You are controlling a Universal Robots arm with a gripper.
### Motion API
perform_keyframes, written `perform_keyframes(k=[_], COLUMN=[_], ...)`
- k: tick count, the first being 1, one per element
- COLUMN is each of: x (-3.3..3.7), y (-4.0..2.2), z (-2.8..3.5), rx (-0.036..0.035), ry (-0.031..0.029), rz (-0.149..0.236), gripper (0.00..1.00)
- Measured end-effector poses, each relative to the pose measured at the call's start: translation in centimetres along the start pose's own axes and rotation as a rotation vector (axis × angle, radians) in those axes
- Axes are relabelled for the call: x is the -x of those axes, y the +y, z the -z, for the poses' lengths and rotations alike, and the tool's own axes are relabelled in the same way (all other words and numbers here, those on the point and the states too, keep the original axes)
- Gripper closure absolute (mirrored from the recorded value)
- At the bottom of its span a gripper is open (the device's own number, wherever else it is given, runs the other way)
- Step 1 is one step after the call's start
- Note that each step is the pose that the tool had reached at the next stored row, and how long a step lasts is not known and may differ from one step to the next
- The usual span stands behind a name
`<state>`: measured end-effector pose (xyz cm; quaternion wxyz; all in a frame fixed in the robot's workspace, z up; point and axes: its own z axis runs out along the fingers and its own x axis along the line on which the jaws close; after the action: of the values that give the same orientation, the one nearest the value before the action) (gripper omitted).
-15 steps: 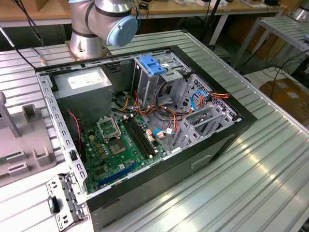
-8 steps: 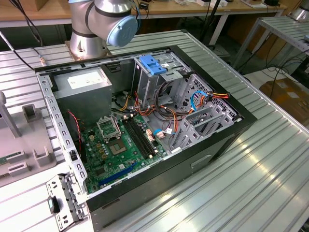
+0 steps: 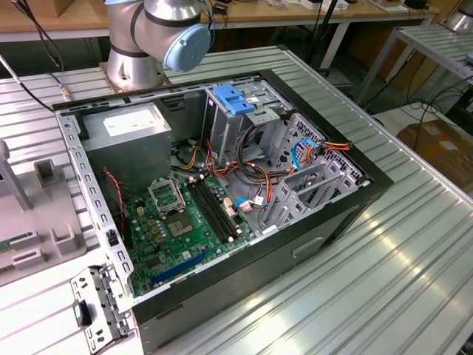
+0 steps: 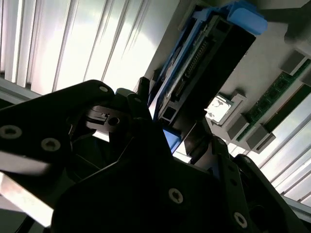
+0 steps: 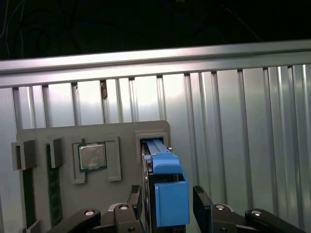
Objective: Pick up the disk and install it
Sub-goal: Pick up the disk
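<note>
The disk (image 5: 164, 194) stands on edge in a slot of a grey parts holder (image 5: 124, 145), its dark slab framed by a light-blue carrier. In both wrist views my gripper (image 5: 167, 200) straddles it, one black finger (image 5: 136, 198) close against one face and the other finger (image 5: 201, 201) a small gap away from the opposite face. The gripper looks open. From the second wrist view the disk (image 4: 204, 53) rises from between the fingers of the gripper (image 4: 177, 124), with the blue carrier end farthest from me.
The holder also carries a processor chip (image 5: 92, 156) and a memory stick (image 5: 52, 179) and rests on a ribbed metal table (image 5: 243, 121). In the exterior view, an open computer case (image 3: 347, 214) lies flat with a blue bracket (image 3: 233, 98) on its drive cage, near the arm's base (image 3: 137, 63).
</note>
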<state>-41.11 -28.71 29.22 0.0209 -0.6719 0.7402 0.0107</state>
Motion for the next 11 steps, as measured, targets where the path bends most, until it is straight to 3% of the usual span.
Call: perform_keyframes(k=[11], x=[-0.07], y=[0.03], z=[-1.52], rx=[0.0000], ry=[0.0000], rz=[0.000], gripper=[0.46])
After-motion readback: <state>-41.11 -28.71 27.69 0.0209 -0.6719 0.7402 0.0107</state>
